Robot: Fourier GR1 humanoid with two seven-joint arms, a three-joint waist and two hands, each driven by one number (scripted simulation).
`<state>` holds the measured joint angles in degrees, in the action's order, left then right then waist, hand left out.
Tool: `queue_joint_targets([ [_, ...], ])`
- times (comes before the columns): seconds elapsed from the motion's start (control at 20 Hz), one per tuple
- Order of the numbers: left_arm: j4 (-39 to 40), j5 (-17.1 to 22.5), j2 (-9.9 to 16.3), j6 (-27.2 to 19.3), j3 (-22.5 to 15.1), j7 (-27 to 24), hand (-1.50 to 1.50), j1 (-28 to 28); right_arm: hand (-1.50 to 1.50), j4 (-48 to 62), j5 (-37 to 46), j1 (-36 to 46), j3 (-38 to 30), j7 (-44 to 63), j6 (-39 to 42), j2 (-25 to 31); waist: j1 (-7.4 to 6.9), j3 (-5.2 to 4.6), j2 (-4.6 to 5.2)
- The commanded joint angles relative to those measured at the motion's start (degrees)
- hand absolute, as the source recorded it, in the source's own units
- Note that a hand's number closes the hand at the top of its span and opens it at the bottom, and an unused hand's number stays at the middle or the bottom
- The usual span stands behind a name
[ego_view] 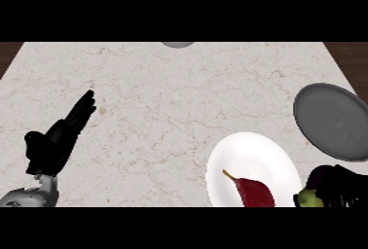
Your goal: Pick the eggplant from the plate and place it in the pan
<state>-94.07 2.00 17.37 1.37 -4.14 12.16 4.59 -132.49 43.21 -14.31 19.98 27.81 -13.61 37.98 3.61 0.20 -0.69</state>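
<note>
Dark red eggplant (255,192) on white plate (251,168), stem toward upper left. Right robot hand (338,185): can't tell grip. Left robot hand (61,136) wide, fingers straight.

The left hand (54,143) is black all over, with a matte surface. Its fingers (82,109) are long and slim and narrow toward pointed tips, and its thumb (32,138) is shorter and rounder. Below the hand there is a thin grey wrist part, and then the grey forearm (28,198), which is rounded and a little shiny, with some darker lines on it. The right hand (338,187) is also black. It shows only as a dark, rounded mass; its fingers look like short dark ridges.
</note>
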Motion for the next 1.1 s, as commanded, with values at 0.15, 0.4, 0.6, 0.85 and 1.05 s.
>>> queue_joint_targets([
  [0.15,1.6,0.5,-0.5,2.6,-0.2,-1.6,0.0,0.7,1.5,10.5,-16.7,-7.7,-14.0,-18.8,-9.5,-0.6,-2.76,-0.05,0.66],
  [0.4,0.4,-2.8,-3.0,0.5,-2.3,-2.2,0.0,-1.1,1.5,24.5,-20.8,0.6,-22.9,-25.1,-7.3,-0.3,-3.69,-0.13,0.71],
  [0.6,-0.5,-2.0,-2.3,2.8,-1.6,-0.6,0.0,0.7,1.5,38.4,-21.0,8.0,-25.0,-32.7,-7.5,-2.0,-4.1,-0.14,0.73],
  [0.85,2.1,-4.5,-4.4,1.2,-1.5,-2.0,0.0,2.2,1.5,56.2,-20.6,17.3,-26.5,-43.0,-7.4,-4.1,-4.07,-0.15,0.8],
  [1.05,1.3,-4.8,-5.6,1.3,-1.6,1.0,0.0,4.2,1.5,68.9,-21.9,25.7,-30.0,-48.8,-5.2,-2.5,-4.15,-0.15,0.83],
])
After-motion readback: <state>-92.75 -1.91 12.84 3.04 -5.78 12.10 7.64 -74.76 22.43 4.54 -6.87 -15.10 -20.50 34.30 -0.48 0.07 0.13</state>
